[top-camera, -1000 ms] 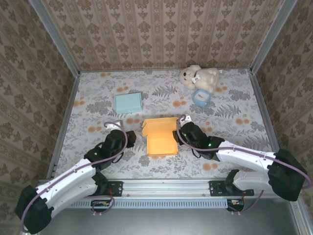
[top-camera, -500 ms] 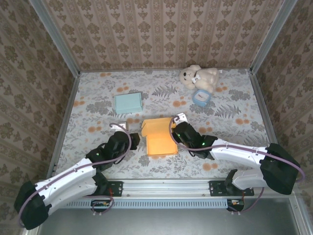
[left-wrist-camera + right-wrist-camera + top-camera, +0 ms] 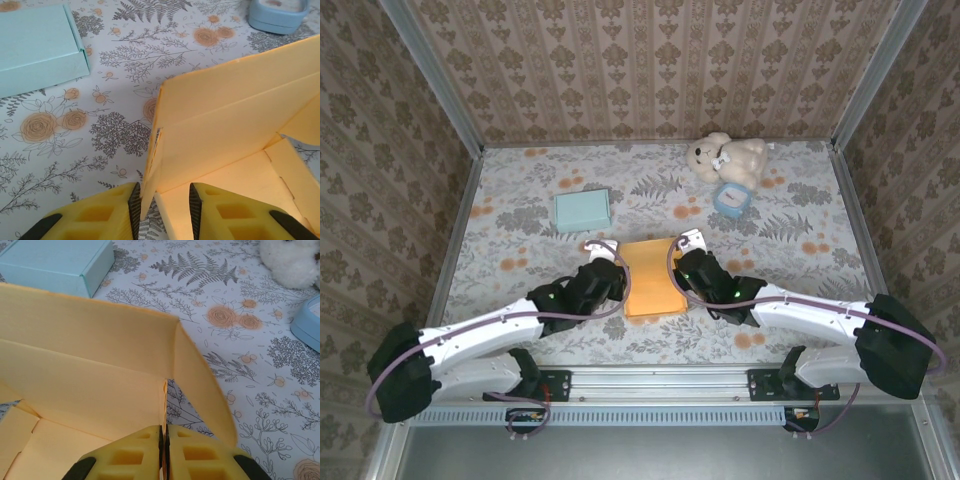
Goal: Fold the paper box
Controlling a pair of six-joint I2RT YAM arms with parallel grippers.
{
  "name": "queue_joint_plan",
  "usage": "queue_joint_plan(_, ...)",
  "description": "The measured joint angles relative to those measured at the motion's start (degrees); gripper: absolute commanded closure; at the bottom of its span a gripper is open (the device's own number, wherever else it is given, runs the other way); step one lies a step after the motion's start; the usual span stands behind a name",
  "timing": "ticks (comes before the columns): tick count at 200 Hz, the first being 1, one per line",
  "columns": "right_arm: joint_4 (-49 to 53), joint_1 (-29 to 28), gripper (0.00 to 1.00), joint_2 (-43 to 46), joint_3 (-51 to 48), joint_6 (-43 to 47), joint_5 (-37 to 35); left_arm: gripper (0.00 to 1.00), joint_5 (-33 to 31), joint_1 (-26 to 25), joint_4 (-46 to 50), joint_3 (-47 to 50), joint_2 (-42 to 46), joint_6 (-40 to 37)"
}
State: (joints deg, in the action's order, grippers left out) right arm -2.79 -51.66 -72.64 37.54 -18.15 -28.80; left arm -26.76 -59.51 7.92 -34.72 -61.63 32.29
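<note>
The orange paper box (image 3: pixel 650 278) lies open in the middle of the table, its back wall upright. My left gripper (image 3: pixel 611 272) is at the box's left side. In the left wrist view the gripper (image 3: pixel 164 212) stands open astride the left wall (image 3: pixel 152 165), which touches the left pad (image 3: pixel 134 207); the right pad is apart from it, over the box floor. My right gripper (image 3: pixel 682 264) is at the box's right side. In the right wrist view it (image 3: pixel 164 447) is shut on the thin right wall (image 3: pixel 164 405), and a side flap (image 3: pixel 200 385) leans outward.
A shut teal box (image 3: pixel 581 209) lies to the back left. A white teddy bear (image 3: pixel 725 157) and a small blue container (image 3: pixel 730 199) are at the back right. Metal rails and patterned walls ring the flowered table (image 3: pixel 520 230).
My left arm has swung right and set its jaws astride the box's left wall. My right gripper has shut on the right wall. The box has shifted slightly.
</note>
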Motion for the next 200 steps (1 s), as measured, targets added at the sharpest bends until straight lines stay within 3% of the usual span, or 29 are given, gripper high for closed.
queue_joint_plan(84, -4.3, -1.3, 0.88, 0.1, -2.2, -3.1, -0.7, 0.73, -2.3, -0.5, 0.2, -1.9, -2.1, 4.5)
queue_joint_plan(145, -5.2, -2.1, 0.88, 1.9, -3.1, -2.6, -3.8, 0.62, -3.3, -0.3, 2.8, -1.7, 1.8, 4.5)
queue_joint_plan(200, -4.3, -2.1, 0.88, 3.4, -3.0, -1.3, -4.0, 0.61, 2.6, 4.7, 1.3, 1.6, 7.1, 0.9)
